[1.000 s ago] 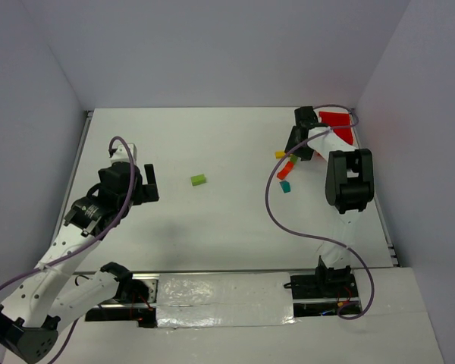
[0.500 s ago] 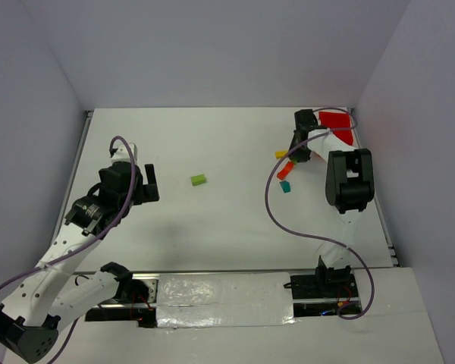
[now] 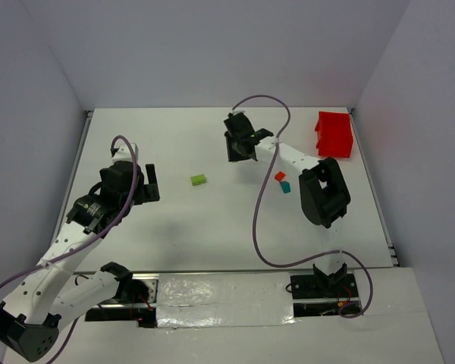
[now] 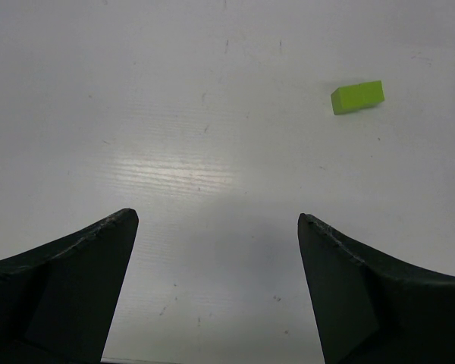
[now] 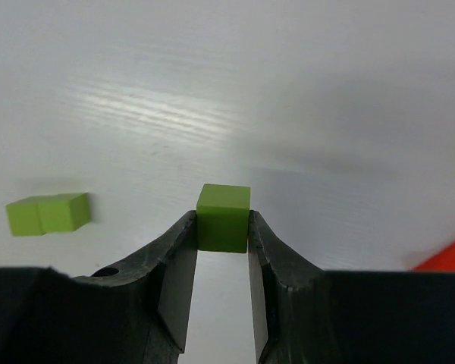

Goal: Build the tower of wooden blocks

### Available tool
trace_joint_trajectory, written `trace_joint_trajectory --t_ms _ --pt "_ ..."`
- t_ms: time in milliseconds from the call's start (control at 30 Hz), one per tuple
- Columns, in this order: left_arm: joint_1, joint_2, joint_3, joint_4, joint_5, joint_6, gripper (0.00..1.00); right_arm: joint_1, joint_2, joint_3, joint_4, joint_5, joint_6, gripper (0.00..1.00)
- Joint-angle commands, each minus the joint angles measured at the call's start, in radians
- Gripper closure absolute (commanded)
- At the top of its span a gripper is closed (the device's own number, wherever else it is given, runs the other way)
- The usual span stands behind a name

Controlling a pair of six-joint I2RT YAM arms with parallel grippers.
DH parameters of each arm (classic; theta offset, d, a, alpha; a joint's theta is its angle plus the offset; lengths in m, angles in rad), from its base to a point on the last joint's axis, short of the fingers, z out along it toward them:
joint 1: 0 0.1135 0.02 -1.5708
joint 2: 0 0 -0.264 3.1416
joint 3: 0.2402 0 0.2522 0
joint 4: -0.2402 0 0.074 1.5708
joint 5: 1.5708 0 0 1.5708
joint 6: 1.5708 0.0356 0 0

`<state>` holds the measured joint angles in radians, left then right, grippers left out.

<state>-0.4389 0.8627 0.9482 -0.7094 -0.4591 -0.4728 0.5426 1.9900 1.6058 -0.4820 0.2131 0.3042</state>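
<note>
My right gripper (image 3: 237,152) is shut on a small green block (image 5: 224,217) and holds it above the table, back centre. A loose yellow-green bar (image 3: 199,180) lies on the table to its front left; it also shows in the right wrist view (image 5: 47,214) and in the left wrist view (image 4: 357,96). A red piece (image 3: 280,176) and a teal wedge (image 3: 286,186) lie side by side, unstacked, right of centre. My left gripper (image 3: 148,183) is open and empty, left of the bar, and its fingertips (image 4: 121,221) frame bare table.
A large red plastic bin (image 3: 334,134) stands at the back right by the wall. The right arm's cable (image 3: 259,205) loops over the table's middle. White walls close in the table on three sides.
The right arm swung from the block pile near the red bin leftward to the back centre, carrying a green block. The yellow block is no longer visible in the top view. The left arm stayed put.
</note>
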Motion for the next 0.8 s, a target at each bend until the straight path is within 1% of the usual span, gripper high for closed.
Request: trace_joint_trajectory --t_ms 0,200,400,767 --pt "0.008 -0.001 0.003 0.027 -0.009 0.014 0.01 0.042 0.061 0.051 0.009 -0.014 -0.001 0.64" --pt "0.008 -0.007 0.003 0.027 -0.009 0.014 0.01 0.095 0.122 0.097 0.014 -0.058 0.027 0.63" --pt "0.006 -0.010 0.003 0.027 -0.007 0.014 0.01 0.115 0.185 0.140 0.002 -0.081 0.045 0.62" --pt "0.008 -0.014 0.001 0.028 -0.007 0.016 0.00 0.161 0.233 0.186 -0.020 -0.107 0.078 0.58"
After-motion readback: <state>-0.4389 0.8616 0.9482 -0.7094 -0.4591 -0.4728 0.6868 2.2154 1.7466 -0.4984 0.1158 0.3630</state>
